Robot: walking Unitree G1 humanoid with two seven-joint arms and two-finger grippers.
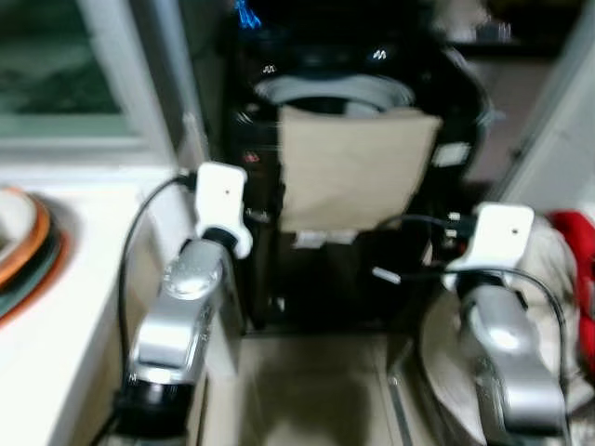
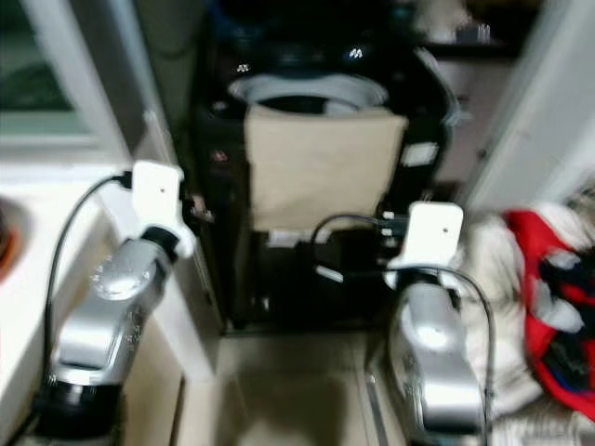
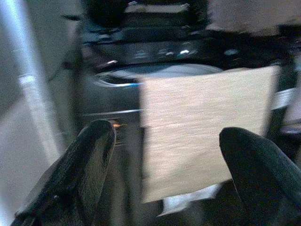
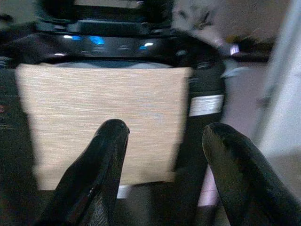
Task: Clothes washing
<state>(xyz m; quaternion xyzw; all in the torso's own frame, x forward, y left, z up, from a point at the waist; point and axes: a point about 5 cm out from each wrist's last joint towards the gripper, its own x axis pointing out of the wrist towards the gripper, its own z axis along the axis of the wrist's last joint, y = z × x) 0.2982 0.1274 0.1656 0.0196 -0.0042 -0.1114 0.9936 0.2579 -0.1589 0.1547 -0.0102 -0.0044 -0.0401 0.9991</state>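
A black top-loading washing machine (image 1: 372,167) stands straight ahead of the robot, in a narrow gap between a white tabletop (image 1: 56,307) on its left and a pale wall on its right. Its lid is up, showing a grey-white ring around the drum opening, and small lights glow on the control panel behind it. A beige cloth (image 1: 349,167) hangs over the machine's front edge, draped flat down the dark front panel; it is plain, rectangular and finely ribbed in the wrist views, with a small white label just below its lower edge.

Both silver arms reach forward toward the machine. The left gripper (image 3: 164,165) has its fingers (image 3: 80,169) spread wide apart and holds nothing, with the cloth in front of it. The right gripper (image 4: 162,165) is likewise parted and empty, also facing the cloth.

A heap of laundry (image 2: 548,316), white with red and dark pieces, lies on the robot's right. Stacked plates (image 1: 23,246) sit on the tabletop at the left edge. The pictures are blurred.
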